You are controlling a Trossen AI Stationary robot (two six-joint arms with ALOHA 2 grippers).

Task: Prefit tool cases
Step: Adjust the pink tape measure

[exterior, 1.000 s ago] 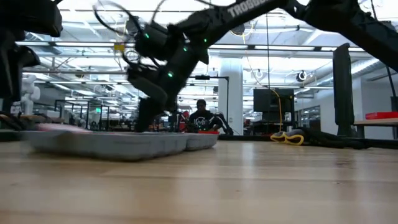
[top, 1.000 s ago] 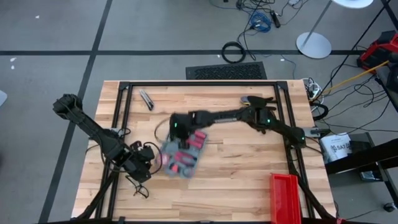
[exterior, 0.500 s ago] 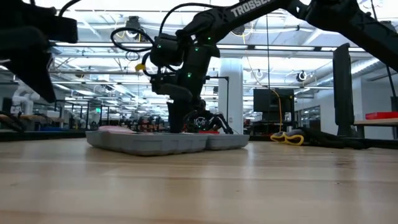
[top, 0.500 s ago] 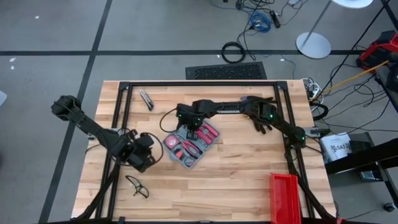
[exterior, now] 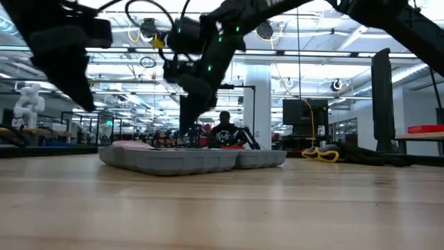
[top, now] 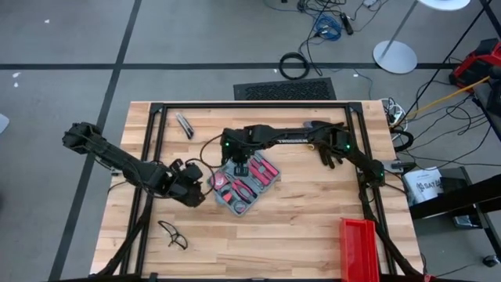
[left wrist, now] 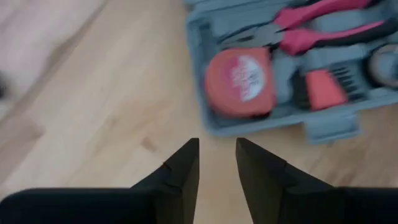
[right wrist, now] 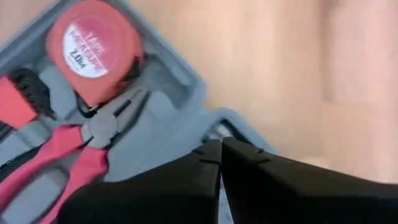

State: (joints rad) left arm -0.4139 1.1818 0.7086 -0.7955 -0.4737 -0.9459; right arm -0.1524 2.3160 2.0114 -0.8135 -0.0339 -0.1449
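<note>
Lying open near the middle of the bench [top: 313,211], the tool case [top: 243,185] shows its grey moulded tray, with a round red tape measure [left wrist: 241,74] and red-handled pliers [right wrist: 65,158] seated in their recesses. Closest to the front edge in the high view are a pair of glasses [top: 174,234] and a red bin [top: 361,249], both well apart from the work. Just beside the case's near corner sits the left gripper [left wrist: 217,163], its fingers parted with nothing between them, pointing at the case's edge. On the far side, the right gripper [right wrist: 221,160] has its fingers pressed together on nothing and is moving just above the case's rim, over the tray. The step in hand looks like positioning or steadying the open case. Next, the left gripper probably needs to meet the case's edge squarely while the right holds it from sliding. Farther back, a small dark tool [top: 184,124] lies near the frame.
</note>
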